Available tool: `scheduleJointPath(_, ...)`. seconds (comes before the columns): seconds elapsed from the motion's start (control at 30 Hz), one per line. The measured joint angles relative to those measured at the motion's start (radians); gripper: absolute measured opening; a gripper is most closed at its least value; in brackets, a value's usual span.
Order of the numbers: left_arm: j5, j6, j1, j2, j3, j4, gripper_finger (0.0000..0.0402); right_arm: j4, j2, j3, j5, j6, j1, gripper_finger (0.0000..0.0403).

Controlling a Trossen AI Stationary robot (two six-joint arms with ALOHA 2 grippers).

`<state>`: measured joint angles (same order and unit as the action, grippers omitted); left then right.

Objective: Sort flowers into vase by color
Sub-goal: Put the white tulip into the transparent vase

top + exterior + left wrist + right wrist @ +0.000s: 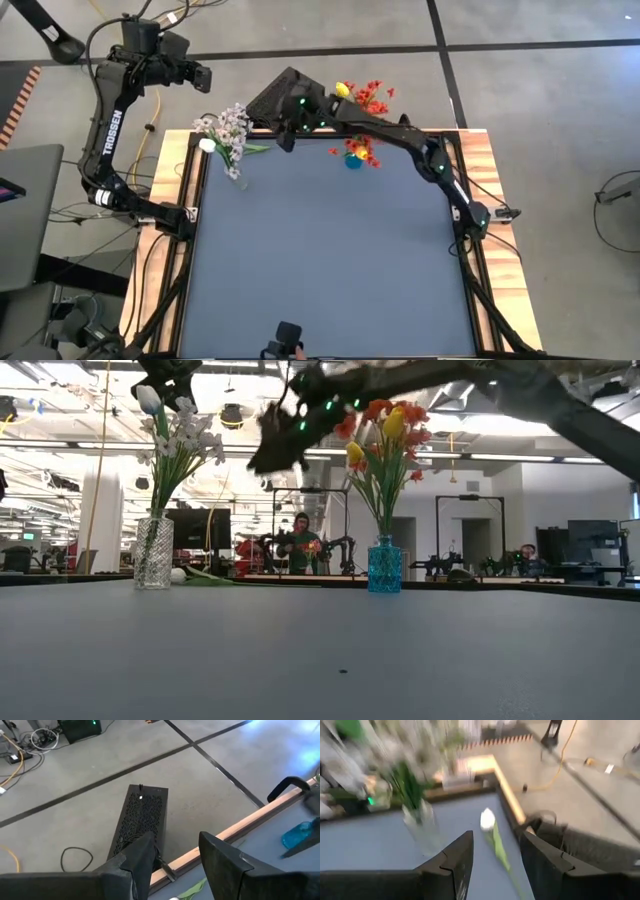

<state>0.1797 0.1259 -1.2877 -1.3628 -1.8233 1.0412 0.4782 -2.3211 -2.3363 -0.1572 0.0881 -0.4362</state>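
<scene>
Dark fingers of the right gripper (492, 865) stand apart with nothing between them; seen past them, a white bud (487, 819) on a green stem lies flat on the blue-grey table (360, 850), just beside the clear vase (422, 827). That wrist picture is smeared, so how high the fingertips sit above the stem is, as best I can judge, some way clear of it. From above, the right gripper (287, 140) sits at the far edge of the table, between the two vases, its arm reaching in from the right side.

The left gripper (175, 865) is likewise parted and empty. It is held off the table beyond the far left corner (200, 78), and its own camera looks down at grey floor, a black perforated box (140, 817) and the wooden table rim (250, 822).

White and whitish flowers (228, 128) stand in the clear vase near the far left corner; red and yellow flowers (368, 98) stand in the blue vase (353, 160) at the far middle.

The low view shows both vases upright, the clear vase's cut pattern (153, 552), the blue vase (384, 568) and the loose white bud (178, 574) lying at the clear vase's foot. It also shows people in the room behind. Only the left wrist view shows the blue vase (300, 834) from the far side.
</scene>
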Motion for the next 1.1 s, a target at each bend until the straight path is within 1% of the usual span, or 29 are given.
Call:
scheduleJointPath(0.17,0.012,0.01,0.0,0.0,0.0,0.0,0.0146,0.016,0.126,0.0,0.002,0.0,0.02,0.0187)
scheduleJointPath(0.27,0.043,0.011,0.0,0.0,0.0,-0.004,0.0146,0.07,0.208,-0.001,0.001,0.0,0.063,0.0187)
scheduleJointPath(0.33,0.065,0.016,0.0,0.0,0.0,-0.005,0.0146,0.146,0.249,-0.001,-0.002,-0.001,0.101,0.0187)
scheduleJointPath(0.37,0.075,0.02,0.0,0.0,0.0,-0.005,0.0146,0.176,0.265,-0.002,-0.019,-0.012,0.121,0.0187)
scheduleJointPath(0.43,0.088,0.027,0.0,0.0,0.0,-0.006,0.0146,0.235,0.284,0.005,-0.105,-0.065,0.154,0.0187)
scheduleJointPath(0.5,0.098,0.028,0.004,0.0,0.0,-0.006,0.0146,0.238,0.285,0.018,-0.188,-0.119,0.188,0.0187)
scheduleJointPath(0.53,0.102,0.03,0.007,0.0,0.0,-0.008,0.0146,0.242,0.285,0.035,-0.197,-0.136,0.209,0.0187)
scheduleJointPath(0.6,0.103,0.039,0.013,0.0,0.0,-0.008,0.0146,0.227,0.285,0.086,-0.169,-0.157,0.253,0.0187)
scheduleJointPath(0.63,0.104,0.043,0.016,0.0,0.0,-0.008,0.0146,0.208,0.284,0.12,-0.137,-0.17,0.278,0.0187)
scheduleJointPath(0.7,0.104,0.045,0.028,0.0,0.0,-0.004,0.0146,0.145,0.283,0.209,-0.106,-0.216,0.319,0.0187)
scheduleJointPath(0.83,0.104,0.05,0.048,0.0,0.0,-0.004,0.0146,-0.044,0.29,0.399,-0.072,-0.353,0.369,0.0183)
scheduleJointPath(0.9,0.104,0.049,0.056,0.0,0.0,-0.004,0.0146,-0.174,0.293,0.484,-0.054,-0.412,0.377,0.0181)
scheduleJointPath(1.0,0.102,0.048,0.073,0.0,0.016,-0.013,0.0146,-0.348,0.299,0.594,-0.032,-0.435,0.378,0.0178)
scheduleJointPath(1.1,0.099,0.045,0.09,0.0,0.048,-0.019,0.0146,-0.537,0.304,0.707,0.031,-0.432,0.378,0.0178)
